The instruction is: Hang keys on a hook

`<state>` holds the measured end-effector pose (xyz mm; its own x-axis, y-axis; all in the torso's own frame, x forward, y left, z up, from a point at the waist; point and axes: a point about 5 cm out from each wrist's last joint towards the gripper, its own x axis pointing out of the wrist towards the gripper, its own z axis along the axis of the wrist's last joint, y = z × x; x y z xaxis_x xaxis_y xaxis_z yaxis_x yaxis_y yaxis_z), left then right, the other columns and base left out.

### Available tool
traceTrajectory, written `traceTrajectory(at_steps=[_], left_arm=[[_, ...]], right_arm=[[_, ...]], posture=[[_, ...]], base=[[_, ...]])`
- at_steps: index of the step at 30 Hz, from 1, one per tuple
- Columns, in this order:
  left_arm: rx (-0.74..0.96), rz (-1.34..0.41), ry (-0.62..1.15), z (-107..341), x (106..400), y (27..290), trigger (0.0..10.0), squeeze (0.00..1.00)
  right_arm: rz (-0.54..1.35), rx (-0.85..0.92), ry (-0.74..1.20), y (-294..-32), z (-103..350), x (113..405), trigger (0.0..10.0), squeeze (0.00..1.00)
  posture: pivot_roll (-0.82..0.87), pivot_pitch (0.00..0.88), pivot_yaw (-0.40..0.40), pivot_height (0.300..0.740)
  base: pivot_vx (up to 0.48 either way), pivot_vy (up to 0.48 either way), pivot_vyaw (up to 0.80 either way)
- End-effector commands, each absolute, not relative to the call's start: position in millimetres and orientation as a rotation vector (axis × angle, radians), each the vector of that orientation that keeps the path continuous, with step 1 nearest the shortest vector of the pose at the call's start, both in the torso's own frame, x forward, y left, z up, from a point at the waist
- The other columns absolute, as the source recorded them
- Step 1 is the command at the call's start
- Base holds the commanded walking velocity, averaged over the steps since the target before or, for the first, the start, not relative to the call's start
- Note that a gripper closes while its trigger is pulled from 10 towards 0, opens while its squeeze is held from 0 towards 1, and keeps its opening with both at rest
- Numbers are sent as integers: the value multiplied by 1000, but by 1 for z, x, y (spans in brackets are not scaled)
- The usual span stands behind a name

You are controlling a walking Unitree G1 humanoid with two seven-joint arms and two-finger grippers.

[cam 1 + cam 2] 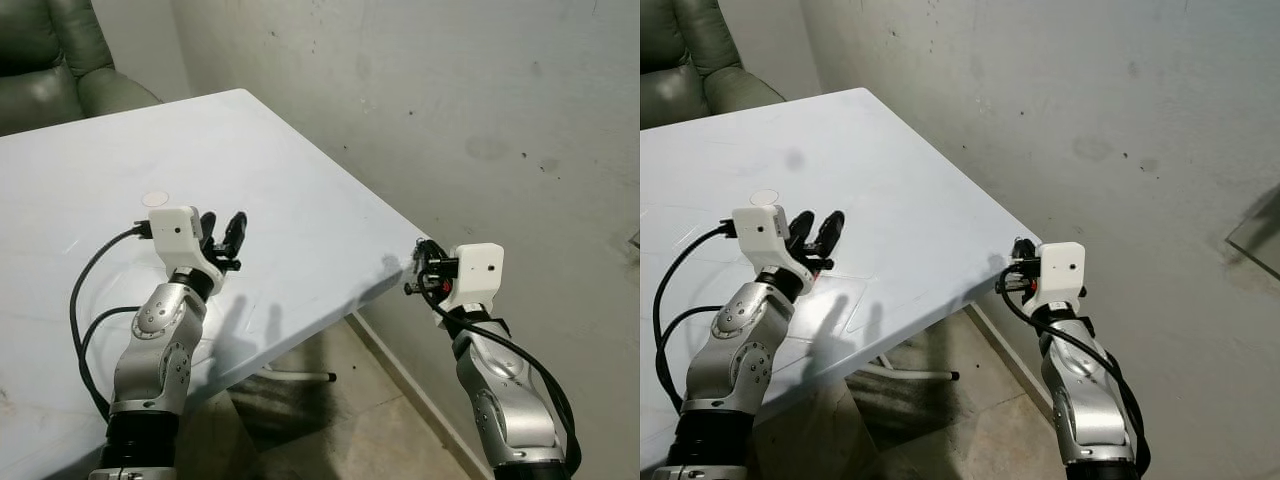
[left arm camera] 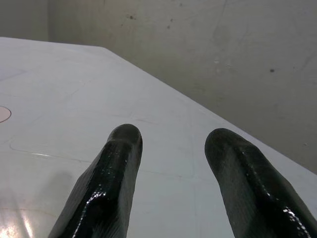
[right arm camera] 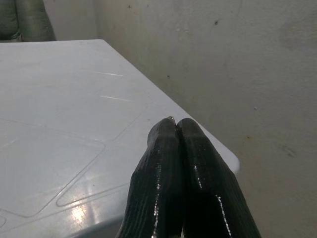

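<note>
The left gripper (image 1: 222, 236) hovers over the white table (image 1: 300, 200), its two fingers (image 2: 116, 163) spread wide with nothing between them. The right gripper (image 3: 175, 130) is held off the table's corner at about 4 o'clock from the left one, close to the grey wall (image 1: 480, 120); its fingers are pressed together, a tiny metallic glint at the tips, too small to identify. Keys and hook cannot be made out. A green armchair (image 1: 50, 60) stands at 11 o'clock.

Table (image 1: 300, 200) front-left, wall (image 1: 480, 120) right, armchair (image 1: 60, 60) behind.
</note>
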<state>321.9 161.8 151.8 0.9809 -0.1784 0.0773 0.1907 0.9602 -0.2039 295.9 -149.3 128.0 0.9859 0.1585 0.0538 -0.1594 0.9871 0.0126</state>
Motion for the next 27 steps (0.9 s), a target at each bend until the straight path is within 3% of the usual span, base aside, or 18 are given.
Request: traceTrajectory(at_steps=[1,6,9,27], left_arm=[[-198,-195,-74,156,320,163,10000,0],[-221,-197,-85,157,319,163,10000,0],[-281,-183,-99,159,319,164,10000,0],[-264,-168,-99,161,317,166,10000,0]], right_arm=[[160,14,-59,-149,131,297,10000,0],[162,9,-57,-148,131,297,10000,0],[163,8,-55,-148,131,297,10000,0],[160,6,-48,-150,130,296,10000,0]], posture=[[13,57,-16,740],[14,63,-18,740],[15,67,-18,740],[19,85,-23,740]], base=[[0,0,-712],[0,-288,-712],[0,0,-712],[0,0,-712]])
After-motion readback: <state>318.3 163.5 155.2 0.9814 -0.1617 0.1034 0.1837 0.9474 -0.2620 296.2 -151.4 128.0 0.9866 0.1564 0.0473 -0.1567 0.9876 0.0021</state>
